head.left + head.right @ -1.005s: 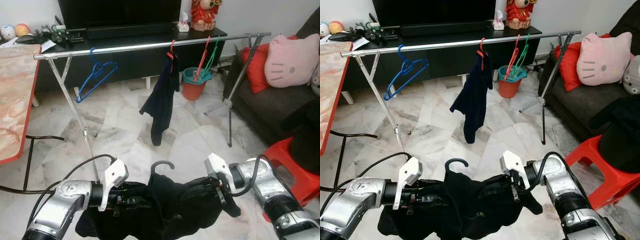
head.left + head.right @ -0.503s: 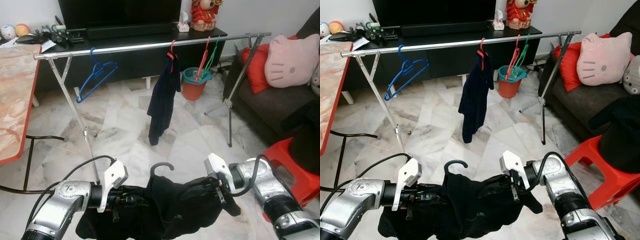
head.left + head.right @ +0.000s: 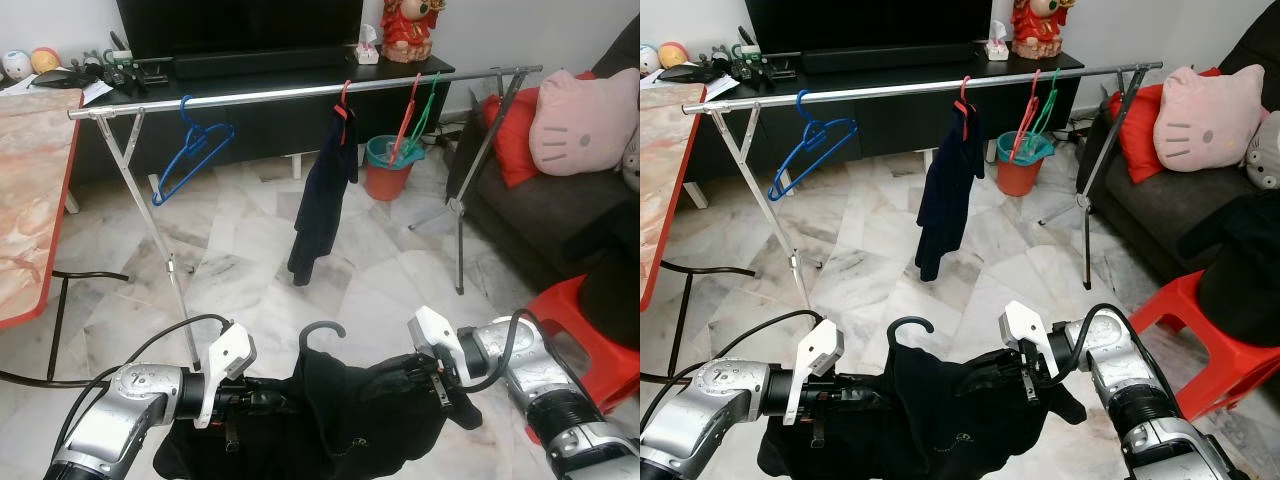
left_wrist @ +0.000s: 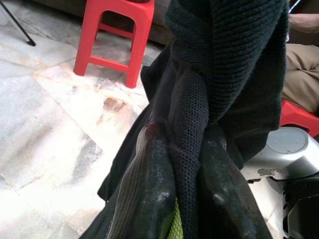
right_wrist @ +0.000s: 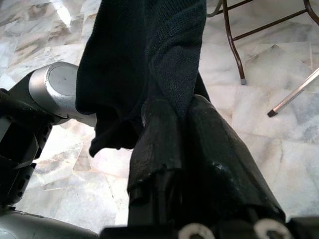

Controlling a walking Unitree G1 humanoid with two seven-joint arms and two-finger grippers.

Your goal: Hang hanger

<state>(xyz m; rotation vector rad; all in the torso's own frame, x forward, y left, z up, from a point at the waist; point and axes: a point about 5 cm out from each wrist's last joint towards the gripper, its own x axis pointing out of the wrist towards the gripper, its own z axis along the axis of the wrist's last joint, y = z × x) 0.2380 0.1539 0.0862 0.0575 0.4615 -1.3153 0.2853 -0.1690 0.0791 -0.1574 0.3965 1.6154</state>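
Hanger point(image 3: 322, 332), black, carries a black knitted garment point(image 3: 330, 415) and sits low, well in front of the clothes rail point(image 3: 300, 92), its hook upright above the cloth. Left gripper point(image 4: 182, 199) is clamped on a fold of the garment at one shoulder end; the fingers point(image 4: 144, 194) pinch knit between them. Right gripper point(image 5: 182, 134) is closed on the garment at the opposite end. On the rail hang a blue hanger point(image 3: 190, 145), a dark garment point(image 3: 322, 200) on a red hanger, and red and green hangers point(image 3: 412, 115). A red stool point(image 3: 1215, 350) stands to the rail's right.
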